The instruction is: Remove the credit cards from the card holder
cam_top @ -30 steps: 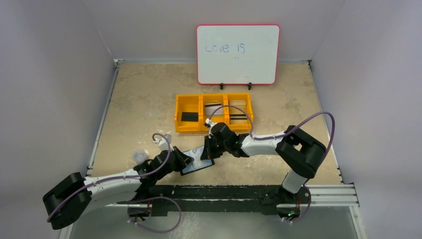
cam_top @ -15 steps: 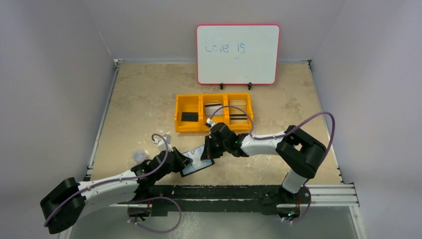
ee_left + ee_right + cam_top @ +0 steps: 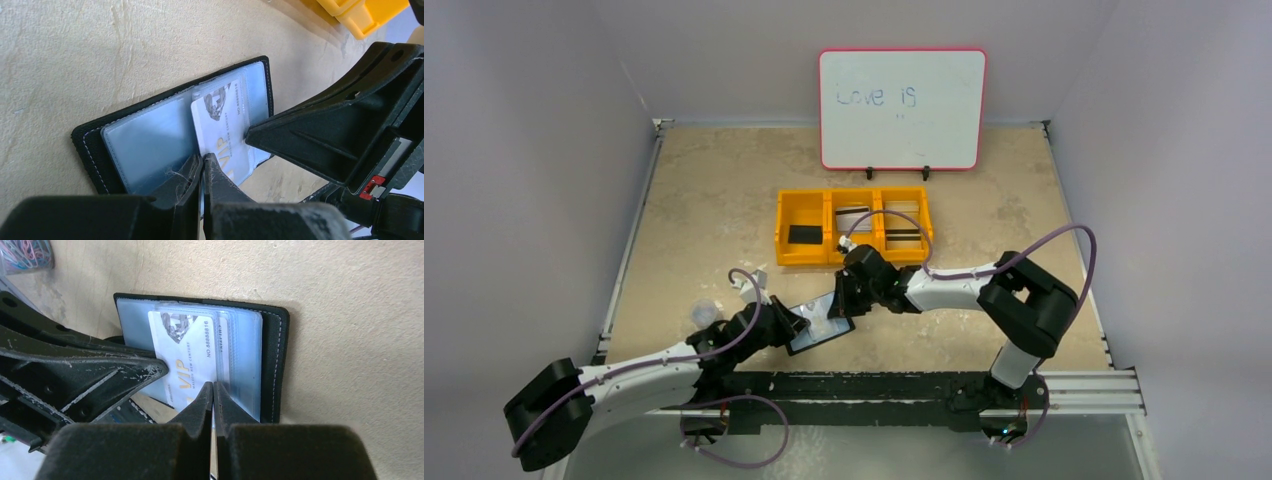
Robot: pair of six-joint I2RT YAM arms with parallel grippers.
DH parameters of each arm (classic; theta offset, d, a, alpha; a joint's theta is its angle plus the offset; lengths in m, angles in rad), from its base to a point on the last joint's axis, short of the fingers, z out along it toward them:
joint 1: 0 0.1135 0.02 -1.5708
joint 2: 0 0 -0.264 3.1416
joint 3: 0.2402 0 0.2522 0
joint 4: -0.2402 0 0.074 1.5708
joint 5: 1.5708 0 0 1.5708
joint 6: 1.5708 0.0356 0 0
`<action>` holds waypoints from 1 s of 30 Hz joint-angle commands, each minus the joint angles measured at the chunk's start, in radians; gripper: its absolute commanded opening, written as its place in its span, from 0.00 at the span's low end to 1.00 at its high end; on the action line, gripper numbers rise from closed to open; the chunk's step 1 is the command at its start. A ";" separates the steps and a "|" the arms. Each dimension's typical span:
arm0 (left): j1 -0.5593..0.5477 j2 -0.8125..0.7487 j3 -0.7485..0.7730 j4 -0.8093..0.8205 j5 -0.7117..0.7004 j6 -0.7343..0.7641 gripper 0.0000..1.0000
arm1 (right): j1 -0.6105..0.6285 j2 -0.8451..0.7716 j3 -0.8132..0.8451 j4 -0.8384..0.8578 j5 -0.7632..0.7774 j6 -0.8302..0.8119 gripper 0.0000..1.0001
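The open card holder (image 3: 90, 145) pockets a white card (image 3: 222, 125); left gripper (image 3: 202, 162) and right gripper (image 3: 213, 387), fingers pressed together, sit at its edges. The yellow tray (image 3: 804, 256) holds striped cards (image 3: 902, 225); also a black rectangle (image 3: 804, 234).

Soft even light, wrist-cam foregrnd blurry

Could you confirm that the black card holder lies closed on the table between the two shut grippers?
Not quite: the card holder lies open, not closed, on the table between the shut left gripper and right gripper; the left wrist view shows its clear pockets and a VIP card.
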 commanded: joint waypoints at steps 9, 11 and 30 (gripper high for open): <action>-0.002 0.003 0.057 -0.190 -0.049 0.037 0.00 | -0.002 0.044 -0.001 -0.128 0.101 -0.004 0.00; -0.001 0.004 0.067 -0.214 -0.054 0.041 0.00 | -0.003 0.046 -0.002 -0.130 0.103 -0.004 0.00; -0.001 -0.042 0.060 -0.114 -0.036 0.029 0.00 | -0.002 0.075 0.032 -0.097 0.103 -0.055 0.00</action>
